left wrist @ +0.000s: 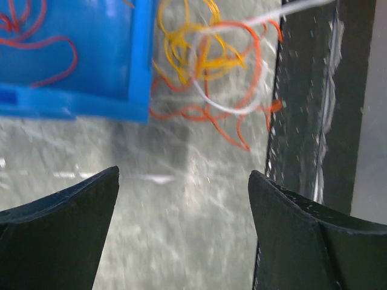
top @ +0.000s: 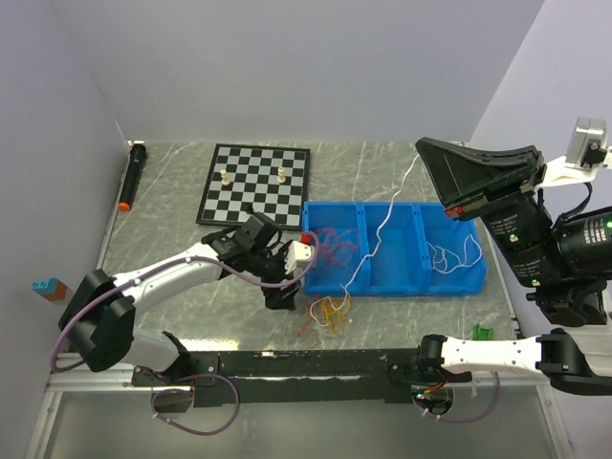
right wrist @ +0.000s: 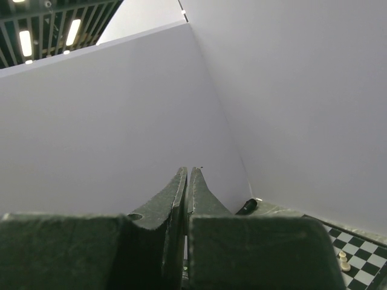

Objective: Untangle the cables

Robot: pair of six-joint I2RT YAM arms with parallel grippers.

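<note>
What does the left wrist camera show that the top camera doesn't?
Only the left wrist view: the left gripper open, with table showing between its fingers. Only the top view: the chessboard with two pieces, a black cylinder by the left wall, and white loops of cable in the right end of the blue tray. Both: that tray, the red cable inside it, and the orange and yellow tangle beside it with a white cable threading through.
</note>
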